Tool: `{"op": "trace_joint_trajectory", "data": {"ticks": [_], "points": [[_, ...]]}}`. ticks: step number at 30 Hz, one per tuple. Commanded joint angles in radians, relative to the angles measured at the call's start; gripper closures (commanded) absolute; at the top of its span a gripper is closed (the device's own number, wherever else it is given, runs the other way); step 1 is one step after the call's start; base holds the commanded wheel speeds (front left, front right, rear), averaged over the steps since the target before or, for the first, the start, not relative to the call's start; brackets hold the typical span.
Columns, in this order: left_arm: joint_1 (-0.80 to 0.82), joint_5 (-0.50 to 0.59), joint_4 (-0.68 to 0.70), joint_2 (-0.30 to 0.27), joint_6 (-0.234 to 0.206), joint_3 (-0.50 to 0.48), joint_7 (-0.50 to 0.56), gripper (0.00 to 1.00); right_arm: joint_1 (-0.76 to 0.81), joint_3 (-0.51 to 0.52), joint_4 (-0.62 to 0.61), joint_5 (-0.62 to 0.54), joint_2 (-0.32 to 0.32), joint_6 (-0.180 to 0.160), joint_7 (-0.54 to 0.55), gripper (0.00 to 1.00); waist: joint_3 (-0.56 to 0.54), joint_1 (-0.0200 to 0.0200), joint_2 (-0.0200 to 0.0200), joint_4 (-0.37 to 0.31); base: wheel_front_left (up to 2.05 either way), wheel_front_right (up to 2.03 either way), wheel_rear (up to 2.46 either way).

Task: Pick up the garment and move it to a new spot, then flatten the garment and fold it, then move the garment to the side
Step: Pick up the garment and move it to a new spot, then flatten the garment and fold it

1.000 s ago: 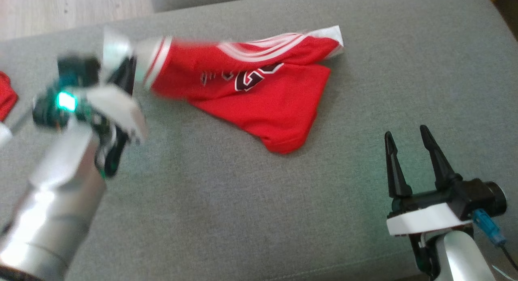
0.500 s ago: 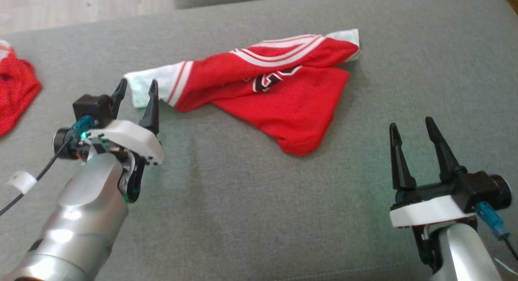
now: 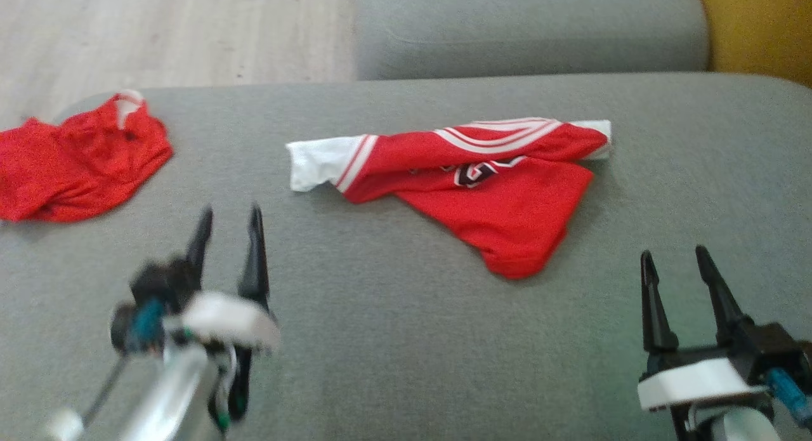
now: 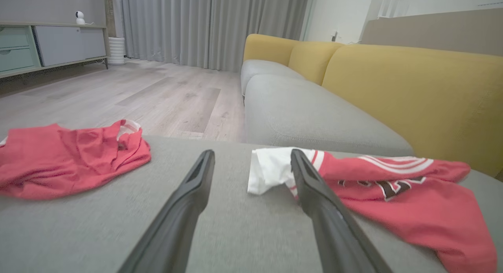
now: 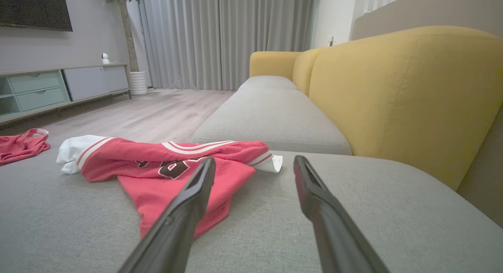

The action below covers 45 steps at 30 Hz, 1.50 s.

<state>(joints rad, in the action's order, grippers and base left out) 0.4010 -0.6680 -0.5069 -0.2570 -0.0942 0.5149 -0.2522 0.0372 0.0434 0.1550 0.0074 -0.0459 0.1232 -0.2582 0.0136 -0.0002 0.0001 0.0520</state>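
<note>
The garment is a red jersey with white trim and dark lettering, lying crumpled and partly folded over itself on the grey sofa seat. Its white end points left. My left gripper stands open, short of that white end and apart from it, with nothing between its fingers. The left wrist view has the open left gripper in front of the garment. My right gripper is open and empty, below and right of the garment. From the right wrist, the open right gripper looks toward the garment.
A second red cloth lies bunched at the seat's far left edge. Another grey seat cushion and the yellow backrest lie beyond. Wooden floor is past the left edge.
My left gripper let go of the garment's white end, opened, and drew back toward me. The garment now lies still. The head camera has shifted; the right gripper stayed open.
</note>
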Motion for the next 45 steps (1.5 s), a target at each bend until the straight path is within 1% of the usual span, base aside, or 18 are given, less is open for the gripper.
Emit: {"op": "trace_joint_trajectory", "data": {"ticks": [1, 7, 13, 17, 25, 30, 45], "points": [[-0.023, 0.045, 0.073, -0.015, -0.016, -0.059, -0.009, 0.0, -0.012, -0.018, -0.036, 0.002, -0.004, 0.008, -0.004, 0.0, -0.032, 0.0002, -0.0001, 0.037, 0.0, 0.0, 0.0], [-0.231, 0.138, 0.209, -0.004, -0.048, -0.123, -0.009, 0.0, 0.05, -0.021, -0.033, 0.017, -0.004, 0.008, -0.004, 0.0, -0.054, 0.0002, -0.0001, 0.058, 0.0, 0.0, 0.0], [-0.367, 0.185, 0.274, -0.007, -0.053, -0.161, -0.009, 0.0, 0.08, -0.033, -0.034, 0.043, -0.004, 0.008, -0.004, 0.0, -0.072, 0.0002, -0.0001, 0.055, 0.0, 0.0, 0.0], [-0.417, 0.198, 0.284, 0.009, -0.045, -0.169, -0.009, 0.0, 0.088, -0.042, -0.029, 0.055, -0.004, 0.008, -0.004, 0.0, -0.082, 0.0002, -0.0001, 0.049, 0.0, 0.0, 0.0], [-0.435, 0.198, 0.253, 0.031, -0.034, -0.17, -0.009, 0.0, 0.089, -0.05, -0.017, 0.059, -0.004, 0.008, -0.004, 0.0, -0.085, 0.0002, -0.0001, 0.037, 0.0, 0.0, 0.0], [-0.433, 0.202, 0.247, 0.038, -0.029, -0.181, -0.009, 0.0, 0.088, -0.05, 0.015, 0.056, -0.004, 0.008, -0.004, 0.0, -0.081, 0.0002, -0.0001, 0.034, 0.0, 0.0, 0.0], [-0.427, 0.219, 0.24, 0.052, -0.021, -0.193, -0.009, 0.0, 0.07, -0.046, 0.045, 0.054, -0.004, 0.008, -0.004, 0.0, -0.073, 0.0002, -0.0001, 0.042, 0.0, 0.0, 0.0]]}}
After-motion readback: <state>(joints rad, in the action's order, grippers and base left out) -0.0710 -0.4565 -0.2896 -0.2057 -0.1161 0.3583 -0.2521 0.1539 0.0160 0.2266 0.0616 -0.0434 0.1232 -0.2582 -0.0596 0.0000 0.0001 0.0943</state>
